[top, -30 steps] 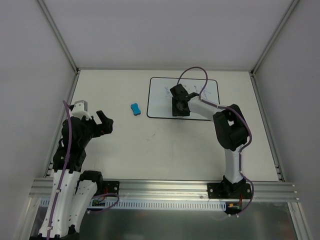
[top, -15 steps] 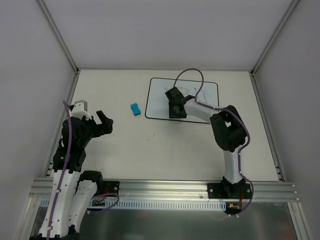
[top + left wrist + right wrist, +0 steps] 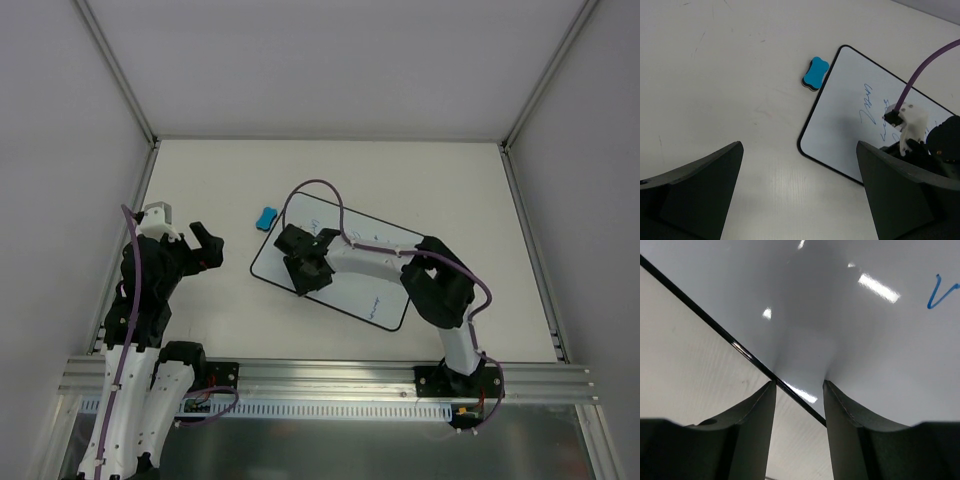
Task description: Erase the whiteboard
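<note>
The whiteboard (image 3: 372, 272) lies tilted on the table, with blue handwriting on it. My right gripper (image 3: 305, 270) rests on its left end. In the right wrist view the gripper (image 3: 799, 390) has its fingers a little apart, straddling the black border of the whiteboard (image 3: 840, 305). The small blue eraser (image 3: 266, 216) lies at the board's far left corner, nearly touching it. My left gripper (image 3: 208, 245) is wide open and empty, left of the board. The left wrist view shows the gripper (image 3: 800, 200), the eraser (image 3: 814, 73) and the whiteboard (image 3: 850, 115).
The right arm (image 3: 925, 145) with its purple cable leans over the board. White walls and metal rails enclose the table on the left, back and right. Bare table surface (image 3: 230, 320) lies in front of the board.
The whiteboard has slid from the back centre toward the near left and turned clockwise, with my right gripper moving along on it. The left arm has hardly moved.
</note>
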`<state>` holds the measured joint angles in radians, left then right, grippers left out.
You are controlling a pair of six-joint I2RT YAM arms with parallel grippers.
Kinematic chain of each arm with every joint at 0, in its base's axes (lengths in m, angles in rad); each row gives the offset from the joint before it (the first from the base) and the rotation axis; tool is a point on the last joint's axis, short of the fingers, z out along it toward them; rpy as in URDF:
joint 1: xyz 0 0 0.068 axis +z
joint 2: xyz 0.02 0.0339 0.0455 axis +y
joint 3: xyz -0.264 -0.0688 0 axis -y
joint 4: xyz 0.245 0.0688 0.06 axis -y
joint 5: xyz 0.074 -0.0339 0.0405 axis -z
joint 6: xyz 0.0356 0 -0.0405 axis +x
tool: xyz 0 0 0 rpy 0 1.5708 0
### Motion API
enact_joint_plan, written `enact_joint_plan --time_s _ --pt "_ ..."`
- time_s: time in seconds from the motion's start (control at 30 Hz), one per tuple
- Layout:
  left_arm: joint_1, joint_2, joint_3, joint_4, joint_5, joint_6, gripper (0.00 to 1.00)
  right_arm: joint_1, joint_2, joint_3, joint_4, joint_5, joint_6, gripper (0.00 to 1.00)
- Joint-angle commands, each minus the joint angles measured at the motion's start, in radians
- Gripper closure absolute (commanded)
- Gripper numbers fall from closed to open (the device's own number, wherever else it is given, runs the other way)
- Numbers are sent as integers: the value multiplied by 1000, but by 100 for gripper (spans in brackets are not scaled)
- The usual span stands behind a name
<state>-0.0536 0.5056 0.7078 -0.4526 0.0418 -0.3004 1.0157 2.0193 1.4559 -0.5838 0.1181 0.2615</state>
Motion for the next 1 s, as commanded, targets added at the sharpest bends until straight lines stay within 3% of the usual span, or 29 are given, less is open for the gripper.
enact_joint_plan --time_s 0.0,0.17,0.33,0.6,0.77,0.97 --pt "-8 -10 -7 29 -13 -17 1 20 -74 -5 -113 -49 -40 54" --pt "-8 8 -2 29 0 -16 1 -11 -244 -9 -113 144 -94 49" --pt "-8 20 -1 29 13 -16 1 -227 -447 -185 -111 262 -18 48" --pt "-8 48 2 28 43 -11 1 -622 -585 -482 -10 152 27 53" --pt "-8 68 4 29 55 -6 1 -753 -559 -542 58 49 33 57" --pt "-8 102 2 32 86 3 1 -786 -476 -554 145 -1 41 61"
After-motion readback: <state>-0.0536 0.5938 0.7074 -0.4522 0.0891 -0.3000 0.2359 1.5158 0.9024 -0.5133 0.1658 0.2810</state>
